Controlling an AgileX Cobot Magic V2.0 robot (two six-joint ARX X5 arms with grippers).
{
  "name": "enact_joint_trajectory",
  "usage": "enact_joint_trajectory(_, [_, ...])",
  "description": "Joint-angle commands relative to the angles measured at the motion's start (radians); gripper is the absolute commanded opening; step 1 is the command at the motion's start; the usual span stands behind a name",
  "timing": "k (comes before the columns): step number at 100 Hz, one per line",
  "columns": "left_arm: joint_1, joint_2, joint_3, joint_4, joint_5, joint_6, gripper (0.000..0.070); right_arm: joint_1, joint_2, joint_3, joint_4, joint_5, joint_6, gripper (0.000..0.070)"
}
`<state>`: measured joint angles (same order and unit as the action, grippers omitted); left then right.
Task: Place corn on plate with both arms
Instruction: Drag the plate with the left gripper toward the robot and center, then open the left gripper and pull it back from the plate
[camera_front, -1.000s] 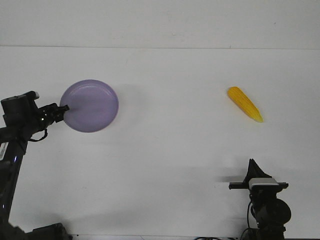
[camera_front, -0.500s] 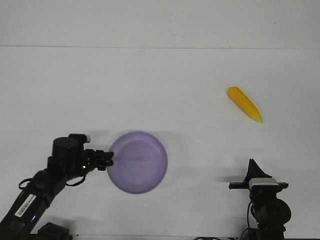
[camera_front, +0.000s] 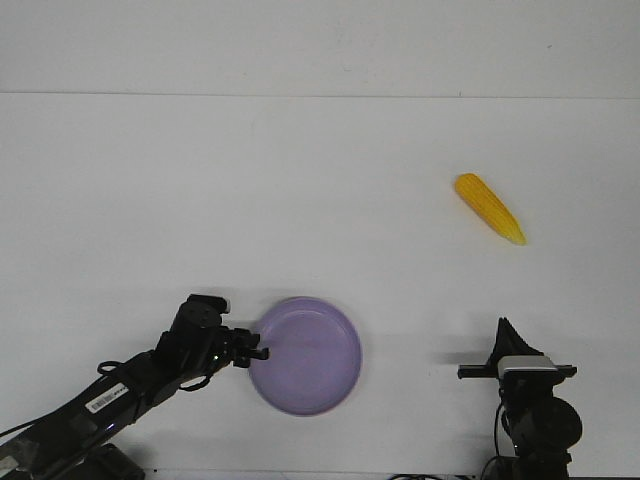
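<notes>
The lavender plate lies on the white table near the front edge, left of centre. My left gripper is shut on the plate's left rim, and its arm reaches in from the lower left. The yellow-orange corn lies bare on the table at the right, far from the plate, with its pointed tip toward the front right. My right gripper stands at the front right, well in front of the corn. Its fingers meet in one point and hold nothing.
The white table ends at a back edge with a pale wall behind it. The right arm's grey-white wrist block sits low at the front right.
My left gripper has dragged the plate from the table's left side toward the front and to the right, near the front centre. The corn and the right arm have not moved.
</notes>
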<state>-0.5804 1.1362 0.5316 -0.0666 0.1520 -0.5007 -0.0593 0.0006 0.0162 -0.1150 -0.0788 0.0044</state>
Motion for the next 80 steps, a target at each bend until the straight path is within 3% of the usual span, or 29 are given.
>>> enact_joint_trajectory(1, [-0.01,0.013,0.01,0.011,-0.003,-0.009,0.002,0.0,0.0,-0.004,0.01,0.0,0.01,0.0019])
enact_joint_trajectory(7, [-0.011,0.014,0.01,0.013,-0.003,-0.009,0.0102,0.0,0.0,-0.004,0.01,0.0,0.01,0.0019])
enact_joint_trajectory(16, [-0.011,0.014,0.01,0.013,-0.003,-0.009,0.0408,0.0,0.0,-0.004,0.01,0.0,0.01,0.0019])
enact_joint_trajectory(21, [-0.011,0.014,0.01,0.012,-0.003,-0.008,0.0508,0.0,0.0,-0.004,0.01,0.0,0.01,0.0019])
enact_joint_trajectory(53, [-0.003,-0.132,0.042,-0.005,-0.002,0.074,0.0509,0.0,0.0,-0.003,0.018,-0.002,0.016,0.0019])
enact_joint_trajectory(72, [-0.002,-0.425,0.047,-0.028,-0.023,0.116,0.0498,0.001,0.0,-0.003,0.002,-0.06,0.254,0.0019])
enact_joint_trajectory(80, [-0.002,-0.54,0.047,-0.072,-0.056,0.127,0.0498,0.001,0.0,-0.003,0.036,-0.067,0.305,0.0019])
